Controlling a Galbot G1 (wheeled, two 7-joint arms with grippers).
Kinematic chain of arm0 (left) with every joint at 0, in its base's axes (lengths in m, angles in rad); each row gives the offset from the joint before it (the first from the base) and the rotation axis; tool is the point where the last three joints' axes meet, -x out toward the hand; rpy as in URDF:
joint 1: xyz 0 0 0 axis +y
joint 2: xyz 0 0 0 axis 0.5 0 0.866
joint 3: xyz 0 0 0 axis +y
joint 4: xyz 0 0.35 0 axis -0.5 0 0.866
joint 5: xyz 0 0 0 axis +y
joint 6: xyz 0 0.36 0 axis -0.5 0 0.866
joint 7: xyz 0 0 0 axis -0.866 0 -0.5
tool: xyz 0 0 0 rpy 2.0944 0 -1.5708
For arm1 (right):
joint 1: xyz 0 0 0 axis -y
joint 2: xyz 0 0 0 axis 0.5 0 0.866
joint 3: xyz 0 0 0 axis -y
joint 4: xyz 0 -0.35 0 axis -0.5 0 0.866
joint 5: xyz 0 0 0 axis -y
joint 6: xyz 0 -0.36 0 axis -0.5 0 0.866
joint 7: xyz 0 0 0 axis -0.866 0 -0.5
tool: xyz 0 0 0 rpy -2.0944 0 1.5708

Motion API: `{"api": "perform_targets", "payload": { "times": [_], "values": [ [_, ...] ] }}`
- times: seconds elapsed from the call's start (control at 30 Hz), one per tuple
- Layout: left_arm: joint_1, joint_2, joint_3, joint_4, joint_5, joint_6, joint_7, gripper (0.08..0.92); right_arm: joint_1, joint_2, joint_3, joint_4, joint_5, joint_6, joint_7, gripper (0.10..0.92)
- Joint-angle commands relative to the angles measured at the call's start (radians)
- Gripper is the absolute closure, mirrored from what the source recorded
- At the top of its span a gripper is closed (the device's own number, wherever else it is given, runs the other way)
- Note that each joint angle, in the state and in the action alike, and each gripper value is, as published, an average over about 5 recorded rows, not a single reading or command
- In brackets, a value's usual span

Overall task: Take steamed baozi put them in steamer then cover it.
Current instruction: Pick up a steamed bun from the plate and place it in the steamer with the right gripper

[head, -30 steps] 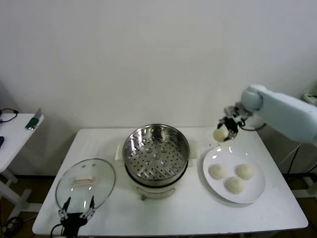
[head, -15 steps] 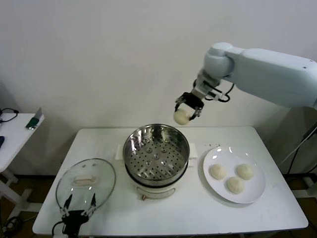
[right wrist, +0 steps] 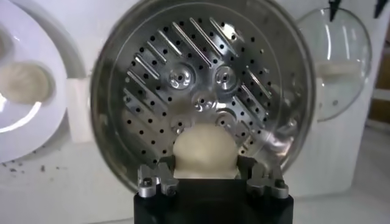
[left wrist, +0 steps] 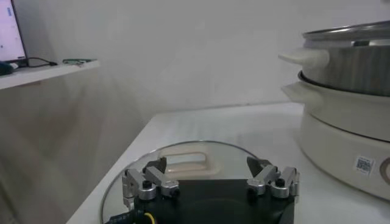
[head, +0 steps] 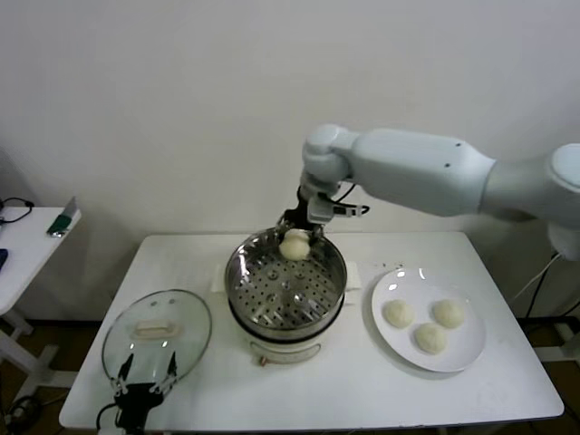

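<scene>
My right gripper (head: pixel 297 237) is shut on a cream-white baozi (head: pixel 294 246) and holds it over the far rim of the steel steamer (head: pixel 285 283). The right wrist view shows the baozi (right wrist: pixel 205 153) between the fingers, above the steamer's perforated bottom (right wrist: pixel 201 91). Three more baozi (head: pixel 430 337) lie on the white plate (head: pixel 467 355) to the steamer's right. The glass cover (head: pixel 156 335) with its cream handle lies flat on the table at the front left. My left gripper (head: pixel 142 379) is open, low at the cover's near edge, and shows in the left wrist view (left wrist: pixel 210 182).
The white table (head: pixel 353 390) carries everything. A side table (head: pixel 23 245) with a phone stands at the far left. The steamer's cream pot base (left wrist: pixel 347 140) rises close to the cover in the left wrist view.
My right arm has swung left from above the plate and lowered the baozi to the steamer's far rim. The left gripper has stayed by the cover.
</scene>
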Motion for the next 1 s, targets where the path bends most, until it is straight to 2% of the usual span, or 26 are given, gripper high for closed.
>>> {"api": "perform_targets", "payload": {
  "times": [0.03, 0.4, 0.57, 0.7, 0.83, 0.9, 1.0],
  "values": [
    [0.000, -0.001, 0.000, 0.002, 0.000, -0.001, 0.000, 0.177, -0.113, 0.075, 0.034, -0.116, -0.164, 0.059, 0.030, 0.353],
    [-0.005, -0.003, -0.001, 0.013, -0.002, -0.010, -0.007, 0.177, -0.146, 0.129, 0.049, -0.216, -0.194, 0.081, 0.046, 0.340],
    [-0.006, -0.005, 0.000, 0.014, 0.000, -0.012, -0.010, 0.177, -0.151, 0.137, 0.054, -0.234, -0.173, 0.096, 0.069, 0.234],
    [-0.006, -0.007, 0.000, 0.014, 0.003, -0.013, -0.010, 0.177, -0.138, 0.123, 0.063, -0.215, -0.125, 0.096, 0.077, 0.205],
    [-0.005, -0.008, 0.000, 0.010, 0.007, -0.012, -0.011, 0.177, -0.052, 0.053, 0.033, -0.117, 0.060, 0.052, 0.035, 0.203],
    [-0.004, -0.009, 0.000, 0.008, 0.010, -0.011, -0.010, 0.177, 0.041, -0.005, -0.022, -0.041, 0.239, 0.004, -0.007, 0.202],
    [-0.005, -0.011, 0.002, 0.009, 0.015, -0.010, -0.010, 0.177, 0.230, -0.104, -0.184, 0.058, 0.590, -0.096, -0.072, 0.202]
  ]
}}
